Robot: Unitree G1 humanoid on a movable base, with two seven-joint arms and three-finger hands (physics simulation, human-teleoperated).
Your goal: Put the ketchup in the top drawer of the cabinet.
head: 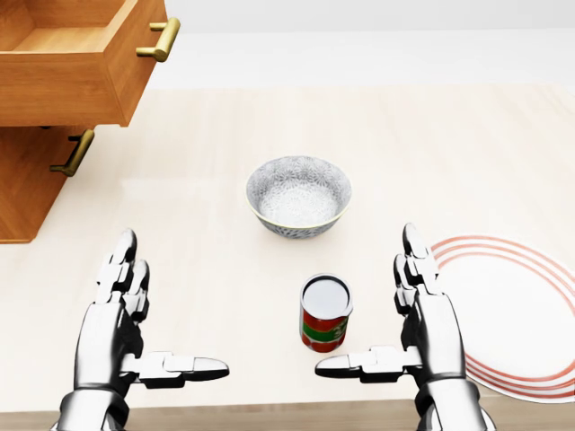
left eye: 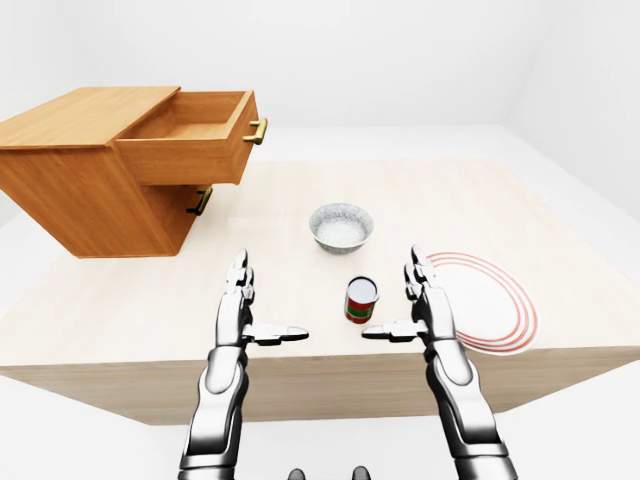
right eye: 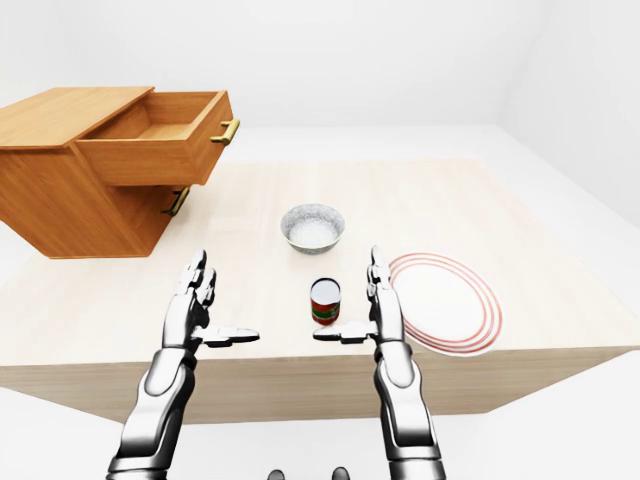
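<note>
In the head view the ketchup (head: 324,313), a small red-and-green can with a pale top, stood upright on the light wooden table (head: 225,180), low and just right of the frame's centre. The right hand (head: 409,314) hovered just beside it at the lower right, fingers straight and spread open, thumb stretched toward the can's base without touching it. The left hand (head: 135,319) hung at the lower left in a mirrored pose, also open and holding nothing, well apart from the can.

Above the can, near the frame's middle, sat a grey patterned bowl (head: 298,196). A white plate (head: 517,310) with red rings lay at the right edge, just beside the right hand.

In the left-eye view the wooden cabinet (left eye: 70,180) rested on the table at the upper left. Its top drawer (left eye: 190,140) was pulled out, its inside showing, with a brass handle (left eye: 257,131) on its face; a second handle (left eye: 200,201) showed on the shut drawer below.
</note>
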